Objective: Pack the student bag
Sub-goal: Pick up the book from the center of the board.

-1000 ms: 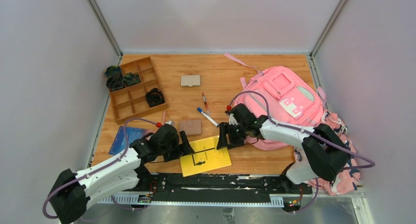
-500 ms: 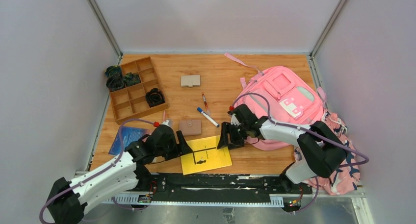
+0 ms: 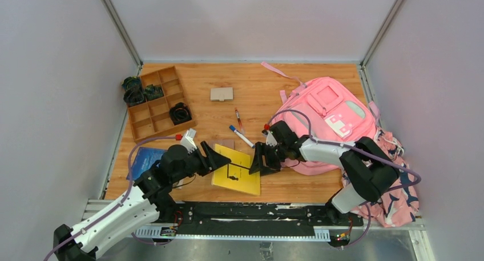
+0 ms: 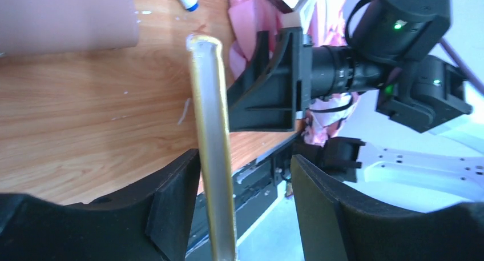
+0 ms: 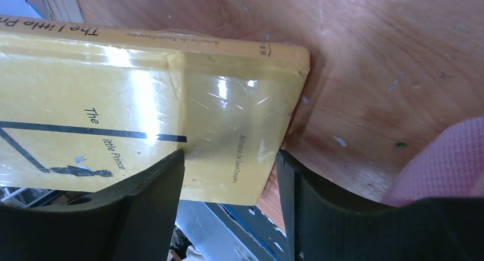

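The pink student bag (image 3: 331, 115) lies at the back right of the table, its white-and-grey patch facing up. A yellow book (image 3: 240, 172), "The Little Prince", stands tilted on the wood in front of it. My left gripper (image 3: 212, 157) is open at the book's left side. In the left wrist view the book's thin edge (image 4: 211, 129) runs between the jaws and leans on the left finger, so the left gripper (image 4: 245, 164) has a wide gap. My right gripper (image 3: 258, 161) is open. Its jaws straddle a corner of the book (image 5: 142, 101) in the right wrist view, where the right gripper (image 5: 231, 158) is not closed on it.
A wooden compartment tray (image 3: 157, 104) with black items sits back left. A tan case (image 3: 221, 93), a red pen (image 3: 238, 118), a blue-capped marker (image 3: 242, 136) and a brown wallet (image 3: 227, 141) lie mid-table. A blue booklet (image 3: 145, 158) is front left, a patterned cloth bundle (image 3: 399, 181) front right.
The yellow book lay flat near the front edge and now stands tilted, shifted back and left. My left gripper rose and moved back with it. The right gripper barely moved.
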Controlling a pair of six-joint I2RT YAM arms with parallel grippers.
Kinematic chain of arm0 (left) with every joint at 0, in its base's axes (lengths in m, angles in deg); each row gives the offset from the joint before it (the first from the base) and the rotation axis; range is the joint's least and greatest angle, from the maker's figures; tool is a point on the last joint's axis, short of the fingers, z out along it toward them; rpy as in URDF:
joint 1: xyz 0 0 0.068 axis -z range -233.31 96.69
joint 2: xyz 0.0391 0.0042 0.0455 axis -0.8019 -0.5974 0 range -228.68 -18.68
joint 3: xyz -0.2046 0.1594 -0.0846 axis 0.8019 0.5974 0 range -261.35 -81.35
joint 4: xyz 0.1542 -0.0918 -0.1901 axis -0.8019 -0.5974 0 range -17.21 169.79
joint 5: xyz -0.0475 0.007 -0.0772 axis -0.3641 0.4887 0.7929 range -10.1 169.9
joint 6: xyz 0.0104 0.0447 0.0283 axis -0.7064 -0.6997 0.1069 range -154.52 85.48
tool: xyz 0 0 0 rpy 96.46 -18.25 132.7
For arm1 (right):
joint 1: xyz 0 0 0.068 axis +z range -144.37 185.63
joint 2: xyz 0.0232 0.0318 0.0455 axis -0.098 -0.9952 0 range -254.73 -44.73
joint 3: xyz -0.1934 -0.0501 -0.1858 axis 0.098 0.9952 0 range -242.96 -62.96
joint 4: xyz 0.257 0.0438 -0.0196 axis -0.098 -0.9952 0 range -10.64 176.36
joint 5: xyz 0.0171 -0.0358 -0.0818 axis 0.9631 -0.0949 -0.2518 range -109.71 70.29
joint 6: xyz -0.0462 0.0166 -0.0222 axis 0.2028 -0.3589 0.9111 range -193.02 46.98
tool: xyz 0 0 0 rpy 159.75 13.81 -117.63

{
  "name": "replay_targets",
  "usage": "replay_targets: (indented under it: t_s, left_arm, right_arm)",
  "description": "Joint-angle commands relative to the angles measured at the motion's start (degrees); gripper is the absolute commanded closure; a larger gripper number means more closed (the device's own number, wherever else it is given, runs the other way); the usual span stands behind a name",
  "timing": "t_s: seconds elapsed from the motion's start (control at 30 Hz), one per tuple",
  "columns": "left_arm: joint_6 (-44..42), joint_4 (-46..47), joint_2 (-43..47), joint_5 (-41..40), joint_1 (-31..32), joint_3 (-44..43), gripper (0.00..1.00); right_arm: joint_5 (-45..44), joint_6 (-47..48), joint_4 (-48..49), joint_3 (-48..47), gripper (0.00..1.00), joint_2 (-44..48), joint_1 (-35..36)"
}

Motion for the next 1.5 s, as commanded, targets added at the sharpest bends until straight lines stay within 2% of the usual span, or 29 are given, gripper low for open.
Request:
replay_targets:
  t_s: [0.0, 0.07, 0.13, 0.23, 0.27, 0.33, 0.53, 0.63, 0.7, 0.83, 1.0, 1.13, 1.2, 1.3, 1.37, 1.47]
  left_arm:
    - [5.1, 15.6, 0.5, 7.1, 0.6, -0.8, 0.37]
    - [4.5, 15.6, 0.3, 7.1, 0.5, -1.2, 0.37]
    - [4.3, 15.6, -0.5, 7.5, 0.6, -1.3, 0.42]
    - [3.9, 14.6, -1.7, 8.1, 0.5, -1.6, 0.57]
    - [3.6, 13.1, -2.1, 7.7, 0.5, -2.0, 0.65]
    - [1.3, 7.0, -2.6, 6.3, 0.6, -4.3, 0.75]
    - [-8.1, -15.5, -5.0, -2.4, 0.6, -15.7, 0.81]
    - [-11.0, -21.2, -6.5, -4.7, 0.5, -19.3, 0.92]
    - [-11.1, -21.3, -6.7, -4.5, 0.6, -19.5, 1.0]
    - [-9.4, -19.9, -5.5, -4.8, 0.5, -18.5, 1.0]
    - [-8.9, -21.8, -3.6, -7.5, 0.5, -21.3, 1.0]
    - [-8.6, -24.5, -4.0, -10.5, 0.5, -25.5, 1.0]
    - [-8.1, -24.8, -4.9, -11.9, 0.5, -27.4, 1.0]
    - [-5.9, -22.4, -6.2, -13.4, 0.5, -28.6, 1.0]
    - [-4.3, -18.8, -7.1, -13.1, 0.5, -28.1, 1.0]
    - [-3.3, -14.6, -8.4, -13.0, 0.5, -27.2, 1.0]
  right_arm:
    - [0.1, -0.7, 2.6, 0.7, 0.36, -2.0, 1.2]
    - [0.2, -0.8, 2.8, 0.7, 0.36, -2.1, 1.1]
    - [0.3, -0.9, 2.8, 0.7, 0.36, -2.3, 1.2]
    - [0.2, -0.8, 2.9, 0.7, 0.36, -2.3, 1.1]
    - [0.2, -0.8, 2.9, 0.7, 0.36, -2.3, 1.1]
    - [0.0, -0.7, 2.8, 0.7, 0.36, -2.3, 1.2]
    - [-0.4, 0.3, 1.1, 0.1, 0.36, -1.3, 1.2]
    - [-1.1, 1.7, -1.7, -1.3, 0.36, 0.3, 1.2]
    - [-1.8, 2.9, -4.6, -2.8, 0.36, 2.1, 1.2]
    - [-4.8, 6.8, -12.8, -7.8, 0.36, 7.1, 1.3]
    - [-15.6, 14.8, -27.4, -17.8, 0.35, 14.3, 1.2]
    - [-30.2, 20.8, -36.2, -24.0, 0.35, 18.5, 1.1]
    - [-40.6, 23.6, -37.8, -24.3, 0.35, 19.4, 1.1]
    - [-50.6, 27.0, -40.3, -24.4, 0.36, 18.0, 1.1]
    - [-52.4, 28.7, -41.5, -24.9, 0.36, 16.0, 1.2]
    - [-50.3, 30.8, -41.5, -24.7, 0.36, 13.3, 1.1]
